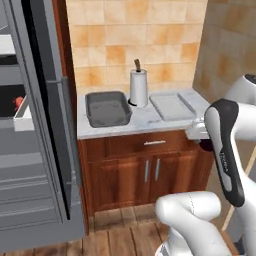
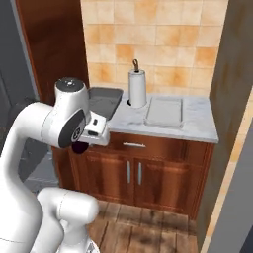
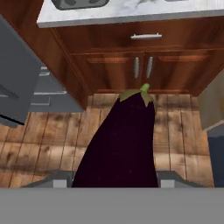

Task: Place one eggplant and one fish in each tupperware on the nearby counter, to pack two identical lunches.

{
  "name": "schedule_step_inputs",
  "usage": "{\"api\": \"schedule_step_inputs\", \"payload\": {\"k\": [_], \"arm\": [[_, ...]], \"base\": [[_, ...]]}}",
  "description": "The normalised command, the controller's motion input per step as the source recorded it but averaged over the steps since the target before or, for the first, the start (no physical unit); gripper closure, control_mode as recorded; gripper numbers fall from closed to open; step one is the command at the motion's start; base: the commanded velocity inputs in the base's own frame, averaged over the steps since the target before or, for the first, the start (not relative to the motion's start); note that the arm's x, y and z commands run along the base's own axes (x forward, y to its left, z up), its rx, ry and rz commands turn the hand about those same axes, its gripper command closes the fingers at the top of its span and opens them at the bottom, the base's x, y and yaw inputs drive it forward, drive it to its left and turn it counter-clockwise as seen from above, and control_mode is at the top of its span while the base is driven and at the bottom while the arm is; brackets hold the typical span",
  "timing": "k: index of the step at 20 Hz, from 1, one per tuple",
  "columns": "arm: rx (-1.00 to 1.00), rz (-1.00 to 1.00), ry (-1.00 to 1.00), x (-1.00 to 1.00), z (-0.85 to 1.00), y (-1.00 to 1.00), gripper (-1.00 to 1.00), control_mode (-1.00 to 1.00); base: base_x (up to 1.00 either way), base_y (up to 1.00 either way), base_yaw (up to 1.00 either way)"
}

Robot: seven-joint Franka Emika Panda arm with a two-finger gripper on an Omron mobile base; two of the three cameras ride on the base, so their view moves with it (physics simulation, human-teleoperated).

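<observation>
In my hand view the tool (image 3: 114, 181) pinches a glossy, dark purple oval eggplant (image 3: 120, 144) between its fingers, the green stem cap pointing away from the hand toward the cabinet doors. The skin looks smooth and slick, the body plump and tapering to the stem, so I judge it could slip if the squeeze loosens. It hangs in the air above the brown wooden plank floor (image 3: 48, 140), in front of the cabinet and below the worktop's edge.

Past it, the pale marbled stone worktop (image 1: 145, 119) carries both containers. The deep, dark grey, round-cornered rectangular tupperware (image 1: 107, 108) sits on the left; I see nothing in it. The shallower, pale grey-white tupperware (image 1: 171, 105) lies on the right, and it too looks bare. An upright white paper-towel roll (image 1: 138, 88) on a dark spindle stands between them, near the tan tiled wall.

So I judge the packing hardly begun: the first eggplant is lifted but not yet delivered. A small red-orange shape (image 1: 19, 103), perhaps the fish, shows in a pale tray inside the open grey fridge on the left.
</observation>
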Motion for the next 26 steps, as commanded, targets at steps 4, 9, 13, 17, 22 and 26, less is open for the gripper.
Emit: {"api": "schedule_step_inputs", "payload": {"k": [4,9,13,17,22,26], "arm": [[0.0,0.0,0.0,0.0,0.0,0.0,1.0,1.0],[0.0,0.0,0.0,0.0,0.0,0.0,1.0,1.0],[0.0,0.0,0.0,0.0,0.0,0.0,1.0,1.0],[0.0,0.0,0.0,0.0,0.0,0.0,1.0,1.0],[0.0,0.0,0.01,0.26,-0.53,0.72,1.0,-1.0],[0.0,0.02,0.03,0.26,-0.4,0.74,1.0,-1.0]], "base": [[1.0,-0.01,0.0],[1.0,0.01,0.0],[1.0,0.12,0.0],[0.8,0.35,0.0],[0.0,0.0,0.0],[0.0,0.0,0.0]]}}
